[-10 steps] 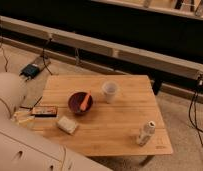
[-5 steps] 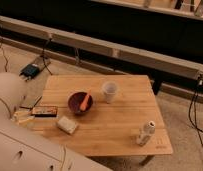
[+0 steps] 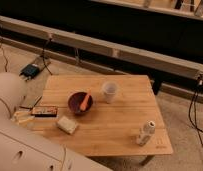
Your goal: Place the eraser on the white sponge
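The eraser (image 3: 44, 111) is a dark flat block with a coloured top, lying at the left edge of the wooden table (image 3: 120, 120). The white sponge (image 3: 66, 124) lies just right of it, near the front edge, apart from it. My white arm (image 3: 15, 145) fills the lower left corner. A pale shape at the arm's end, which looks like my gripper (image 3: 22, 118), sits just left of the eraser at the table's edge.
A dark red bowl (image 3: 80, 102) holding an orange object stands behind the sponge. A white cup (image 3: 110, 92) stands mid-table. A small white bottle (image 3: 145, 133) is near the front right corner. Cables and a power box (image 3: 31, 71) lie on the floor to the left.
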